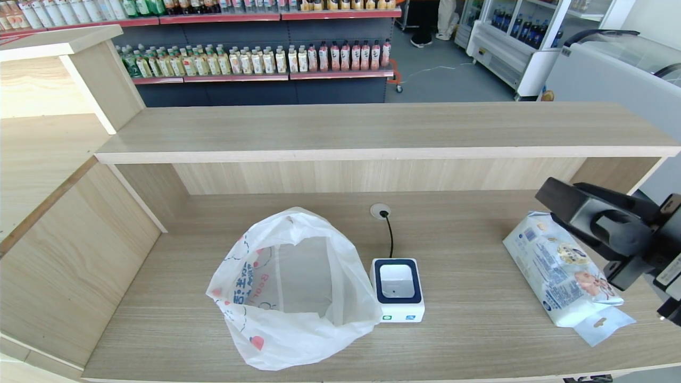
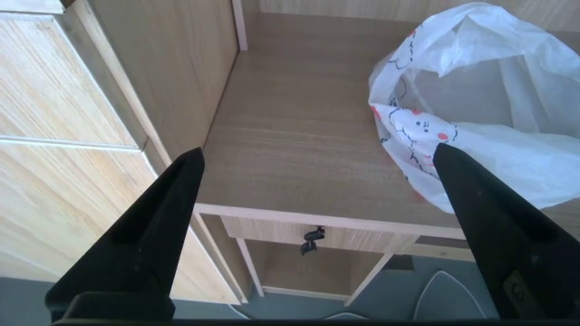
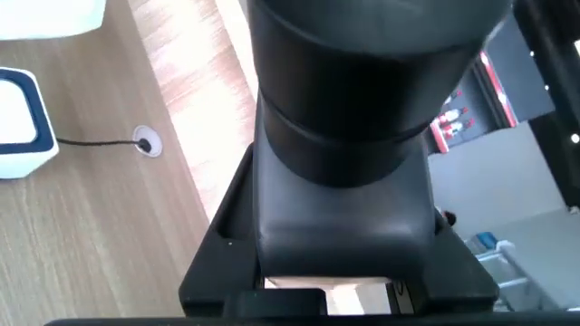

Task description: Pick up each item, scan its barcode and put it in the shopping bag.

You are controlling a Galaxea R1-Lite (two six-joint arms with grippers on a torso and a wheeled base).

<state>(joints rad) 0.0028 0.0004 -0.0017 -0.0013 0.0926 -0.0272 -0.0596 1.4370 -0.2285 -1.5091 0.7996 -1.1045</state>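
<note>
1. At the left of the pale wood surface (image 1: 468, 330), the white shopping bag (image 1: 290, 287) sits with its mouth gaping upward. Its right side meets the scanner.
2. Centre: the white, blue-rimmed scanner (image 1: 398, 290) rests window up. Its black cable (image 1: 389, 234) runs back to a round grommet (image 1: 380, 211).
3. Right: the snack packet (image 1: 556, 266) lies flat, well apart from the scanner. Its long axis slants from far-left to near-right, with the hang-tab end pointing at the near right corner.
4. Far right: the right end effector (image 1: 572, 210) hangs over the packet's far side. It is partly closed.
5. The left wrist view adds the left end effector (image 2: 319, 152), spread wide above the surface's near left corner beside the bag. It also shows a small dark fitting (image 2: 313, 240) on the panel under the edge. The right wrist view shows scanner, cable and grommet past a dark object held in the right end effector.
6. Setting: a raised ledge (image 1: 372, 133) backs the surface. Beyond it stand shelves of bottles (image 1: 255, 58) and, to the right, glass-fronted coolers (image 1: 511, 32).
</note>
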